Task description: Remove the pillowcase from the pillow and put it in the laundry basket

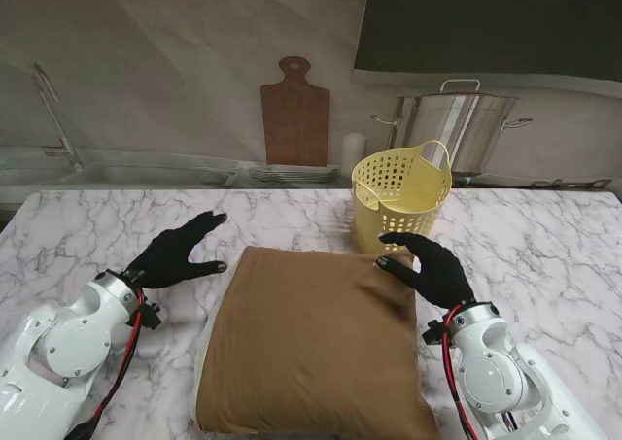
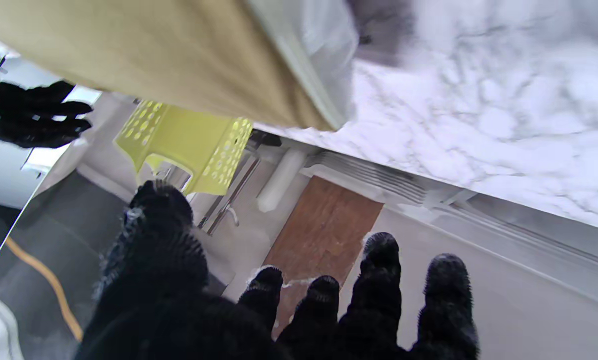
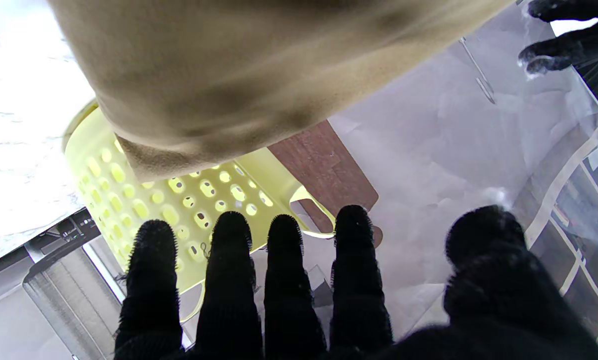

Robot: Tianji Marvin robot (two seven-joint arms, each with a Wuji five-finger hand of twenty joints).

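Marble table [image 1: 544,255], wooden cutting board [image 1: 294,115], steel stockpot [image 1: 457,127], faucet [image 1: 53,115]

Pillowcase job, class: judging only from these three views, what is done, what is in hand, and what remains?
Done: nothing visible; the brown pillowcase still covers the pillow, which lies flat on the marble table. In hand: the left hand is open beside the pillow's left edge; the right hand is open over its far right corner, gripping nothing. Left: grasp, strip the case, drop it into the yellow laundry basket, apparently empty.
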